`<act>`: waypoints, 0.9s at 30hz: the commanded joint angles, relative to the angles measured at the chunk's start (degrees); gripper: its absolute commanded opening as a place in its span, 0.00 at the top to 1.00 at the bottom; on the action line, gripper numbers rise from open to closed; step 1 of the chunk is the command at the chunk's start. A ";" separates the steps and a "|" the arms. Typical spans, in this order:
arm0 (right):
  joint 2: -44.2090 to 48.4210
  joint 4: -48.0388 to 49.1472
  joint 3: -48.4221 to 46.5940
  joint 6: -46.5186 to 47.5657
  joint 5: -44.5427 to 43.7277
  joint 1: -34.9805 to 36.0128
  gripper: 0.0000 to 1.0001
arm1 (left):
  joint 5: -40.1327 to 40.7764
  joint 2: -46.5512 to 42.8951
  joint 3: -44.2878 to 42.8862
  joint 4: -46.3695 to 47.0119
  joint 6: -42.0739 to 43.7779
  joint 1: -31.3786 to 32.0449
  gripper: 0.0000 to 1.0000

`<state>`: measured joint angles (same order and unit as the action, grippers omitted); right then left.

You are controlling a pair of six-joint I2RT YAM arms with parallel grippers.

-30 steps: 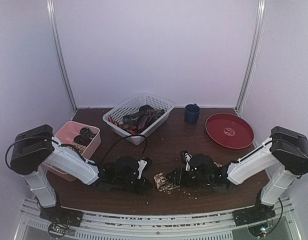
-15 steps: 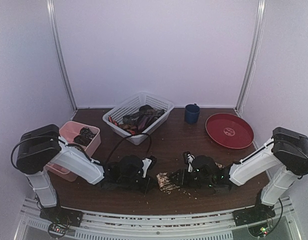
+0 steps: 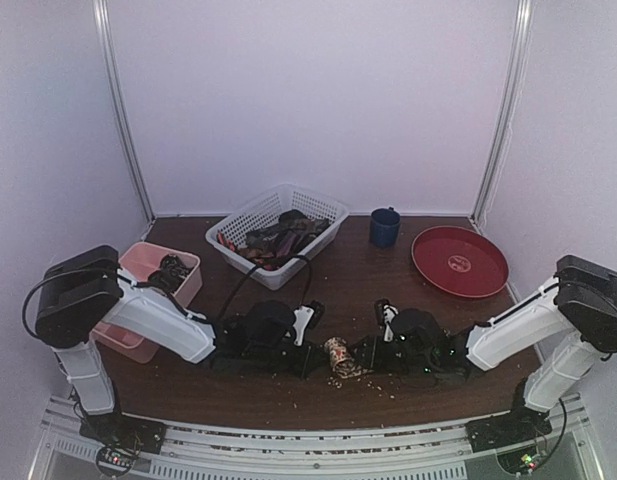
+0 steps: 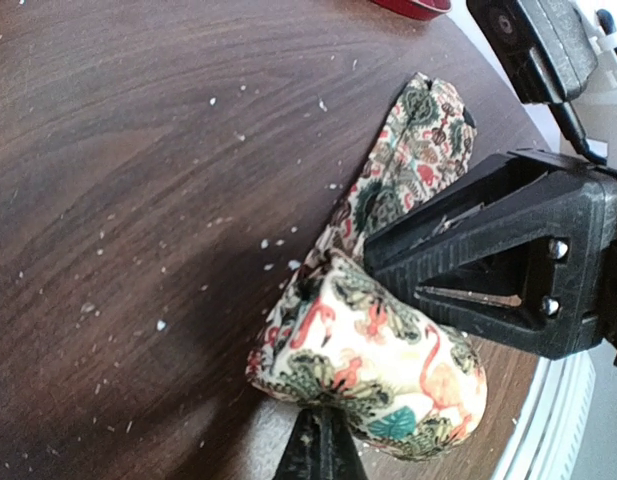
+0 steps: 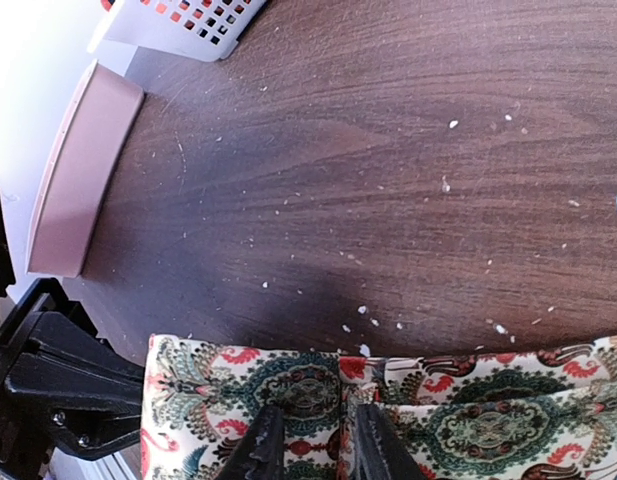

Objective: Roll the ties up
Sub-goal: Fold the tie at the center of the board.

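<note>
Floral tie (image 3: 338, 353) lies on the table (image 3: 348, 292) on the near side of the white lattice basket (image 3: 250, 213), well apart from it. From the top camera I see my left gripper (image 3: 310, 357) and right gripper (image 3: 363, 355) meeting at it from either side. The other ties (image 3: 278, 238) are heaped in that basket.

On the left wrist camera, part of the floral tie is wound into a thick roll, and its loose tail runs off under the right gripper's black body. My left jaws are closed tight into one tip touching the roll's end. I can't tell whether any cloth is caught in them.

On the right wrist camera, the unrolled length lies flat, on the side of the table away from the basket. The right fingers (image 5: 264, 445) stand a narrow gap apart over the cloth with a fold edge between them. Whether they nip it I can't tell.

I judge the winding about midway. To do it well I'd hold the tail flat and lightly taut with the right, and turn the roll squarely so its edges stack rather than cone. I wouldn't let go early, as soft cloth will likely spring open.
</note>
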<state>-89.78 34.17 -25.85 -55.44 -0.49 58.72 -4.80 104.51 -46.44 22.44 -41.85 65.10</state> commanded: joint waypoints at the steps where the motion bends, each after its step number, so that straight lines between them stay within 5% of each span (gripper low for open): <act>1: 2.10 -2.53 0.93 1.65 -3.24 -0.42 0.74 | -0.99 1.44 -2.47 1.77 1.08 0.55 1.00; 16: 9.28 -9.75 3.05 4.53 -8.84 -4.41 0.62 | -1.22 2.92 -6.02 -1.14 2.46 0.64 0.98; 27: 20.39 -14.21 3.88 8.25 -3.77 -7.40 0.55 | -3.65 6.26 -10.55 -1.57 3.49 0.77 0.98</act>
<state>-72.27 21.91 -21.89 -49.63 -7.05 51.72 -6.61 108.44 -54.52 20.01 -39.66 65.36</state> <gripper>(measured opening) 0.433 0.026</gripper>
